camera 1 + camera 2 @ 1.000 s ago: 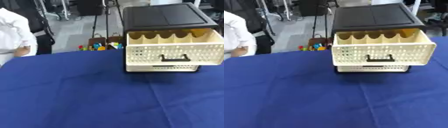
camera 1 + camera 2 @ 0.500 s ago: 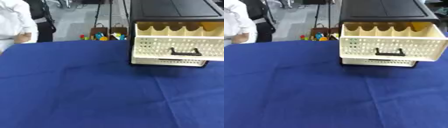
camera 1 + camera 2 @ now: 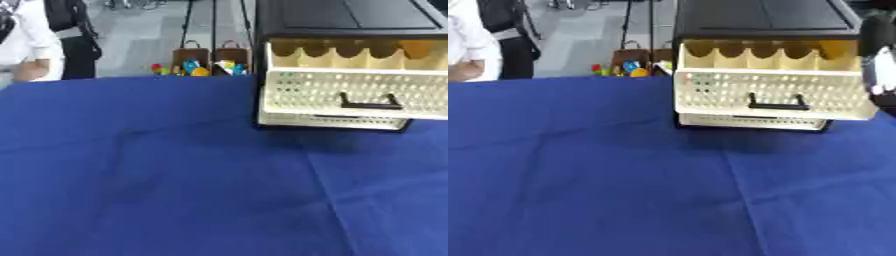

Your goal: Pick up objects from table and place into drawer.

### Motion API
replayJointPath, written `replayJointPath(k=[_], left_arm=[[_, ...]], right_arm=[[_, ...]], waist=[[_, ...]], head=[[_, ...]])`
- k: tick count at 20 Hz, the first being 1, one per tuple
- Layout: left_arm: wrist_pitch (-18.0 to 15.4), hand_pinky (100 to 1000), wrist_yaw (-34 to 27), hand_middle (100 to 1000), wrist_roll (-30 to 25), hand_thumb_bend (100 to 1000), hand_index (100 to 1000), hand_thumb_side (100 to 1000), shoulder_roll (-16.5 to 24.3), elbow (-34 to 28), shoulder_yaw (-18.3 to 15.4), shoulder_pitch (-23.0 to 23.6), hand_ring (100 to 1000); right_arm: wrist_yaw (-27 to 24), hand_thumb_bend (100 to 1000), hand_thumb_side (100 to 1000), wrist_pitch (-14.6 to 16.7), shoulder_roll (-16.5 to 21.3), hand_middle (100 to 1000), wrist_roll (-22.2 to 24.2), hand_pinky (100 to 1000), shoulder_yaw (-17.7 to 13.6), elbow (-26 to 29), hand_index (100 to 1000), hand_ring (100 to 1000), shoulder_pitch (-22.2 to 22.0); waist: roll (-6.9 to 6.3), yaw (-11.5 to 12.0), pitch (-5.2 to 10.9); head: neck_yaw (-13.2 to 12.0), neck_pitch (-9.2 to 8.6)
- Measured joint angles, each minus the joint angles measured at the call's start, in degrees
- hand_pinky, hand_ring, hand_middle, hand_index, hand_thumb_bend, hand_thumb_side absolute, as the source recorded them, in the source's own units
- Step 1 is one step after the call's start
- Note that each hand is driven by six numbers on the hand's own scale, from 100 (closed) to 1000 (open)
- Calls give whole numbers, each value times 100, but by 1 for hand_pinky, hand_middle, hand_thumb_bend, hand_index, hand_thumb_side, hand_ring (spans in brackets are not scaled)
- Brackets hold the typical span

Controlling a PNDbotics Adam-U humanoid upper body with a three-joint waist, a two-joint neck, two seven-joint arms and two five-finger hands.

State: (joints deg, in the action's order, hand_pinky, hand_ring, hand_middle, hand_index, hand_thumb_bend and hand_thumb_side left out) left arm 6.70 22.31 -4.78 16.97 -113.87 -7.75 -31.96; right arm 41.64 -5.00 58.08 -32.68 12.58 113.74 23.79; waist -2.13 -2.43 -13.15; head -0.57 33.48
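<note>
Blue cloth-covered table [image 3: 175, 190] fills most of both views, creased, with folds running down the middle and right; black drawer cabinet [image 3: 763, 17] sits at the far right of the table, upright, front facing the camera; its upper cream perforated drawer [image 3: 772, 90] is pulled out toward the camera, black handle [image 3: 778, 106] centred on the front, scalloped divider edge along the back of the opening, inside mostly hidden by the front wall so contents cannot be told; a lower cream drawer [image 3: 332, 120] below it sits pushed in, only a strip showing; no loose pick-up object shows on the cloth in either view; at the right edge of the right eye view a dark and silver shape, probably the right hand [image 3: 878, 55], shows beside the pulled-out drawer's right end, blurred and cut by the frame, so whether its fingers are spread or curled cannot be told, and contact with the drawer is unclear; left hand shows in part at the top left edge of the left eye view; beyond the far table edge, on the floor, brown bags [image 3: 210, 55] with small coloured items [image 3: 197, 67] in front.
</note>
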Motion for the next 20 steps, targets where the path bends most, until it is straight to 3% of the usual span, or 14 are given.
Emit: replayJointPath(k=[4,10,20], left_arm=[[-324,572,-326,705,326,481,948,936,-244,1,78,524,759],[-835,571,-838,702,838,480,946,936,-411,2,226,1029,757],[-1712,572,-1528,699,1729,477,940,935,-445,2,444,1385,755]], right_arm=[[116,253,947,-64,262,500,325,245,411,0,752,453,-7],[74,228,932,178,569,516,837,188,800,0,745,437,137],[-193,258,898,317,624,536,1721,147,1230,0,765,429,564]], waist=[[6,-17,4],[16,-49,50],[-42,-80,79]], head=[[58,-43],[118,-84],[-17,-83]])
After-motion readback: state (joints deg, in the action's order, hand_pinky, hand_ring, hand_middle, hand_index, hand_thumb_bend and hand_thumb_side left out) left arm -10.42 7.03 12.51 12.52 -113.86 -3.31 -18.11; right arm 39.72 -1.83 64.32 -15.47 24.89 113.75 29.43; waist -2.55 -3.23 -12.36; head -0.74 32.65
